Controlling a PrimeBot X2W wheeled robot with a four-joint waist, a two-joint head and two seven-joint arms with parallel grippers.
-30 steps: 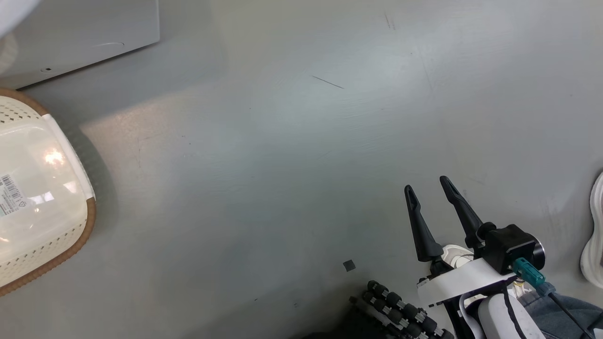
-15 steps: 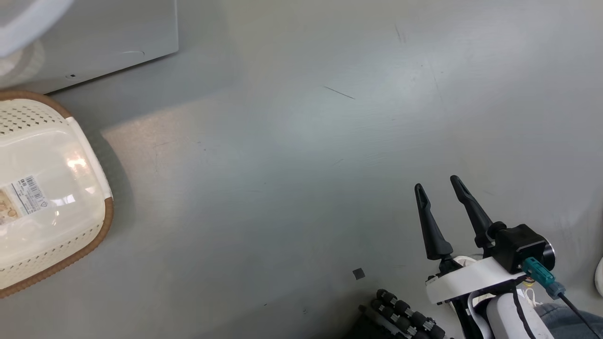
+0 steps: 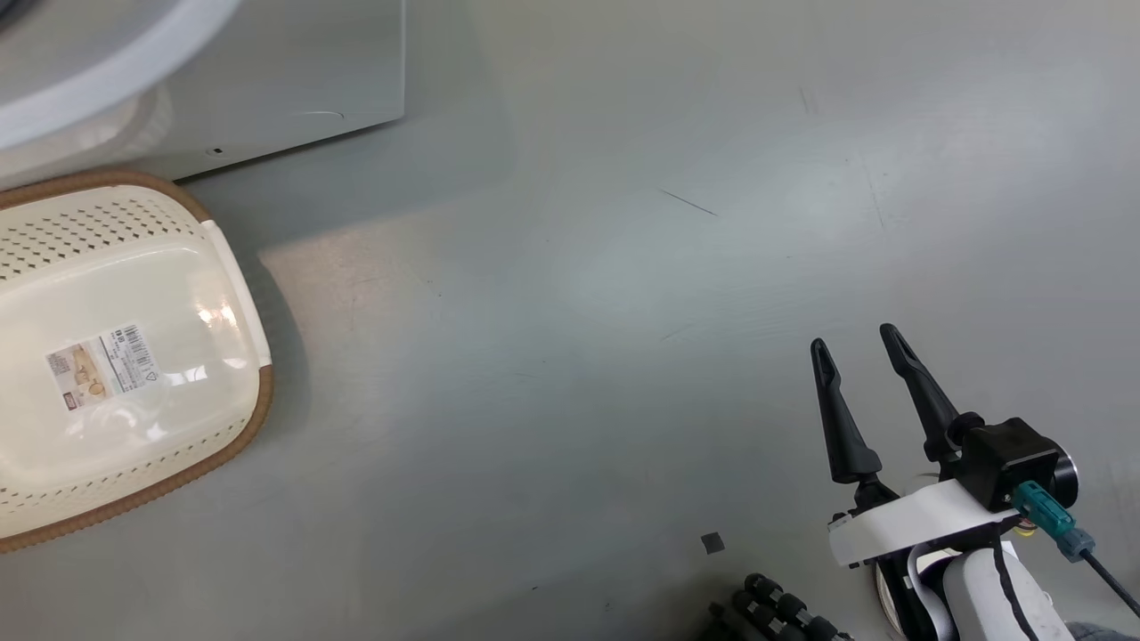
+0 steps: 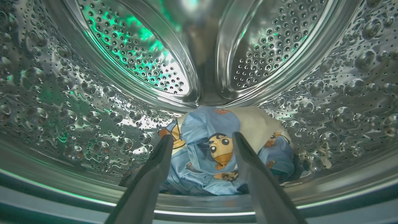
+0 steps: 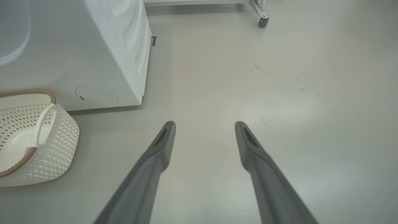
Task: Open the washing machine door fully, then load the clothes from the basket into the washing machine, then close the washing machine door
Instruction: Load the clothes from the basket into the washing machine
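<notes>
Soft blue cartoon-print clothes (image 4: 211,119) lie bunched low in the steel drum (image 4: 77,109), between the spread, empty fingers of the left gripper (image 4: 202,138). Light, limp, likely to trail or snag; best pinched on a raised fold. Right gripper (image 3: 853,336) hangs open over the floor (image 3: 579,356), right of the basket (image 3: 134,499).

Open floor (image 3: 570,374) beside basket (image 3: 259,418)

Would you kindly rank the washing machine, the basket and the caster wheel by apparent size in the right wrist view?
1. washing machine
2. basket, cut off at the edge
3. caster wheel, though farthest away, so true size is unsure
</notes>
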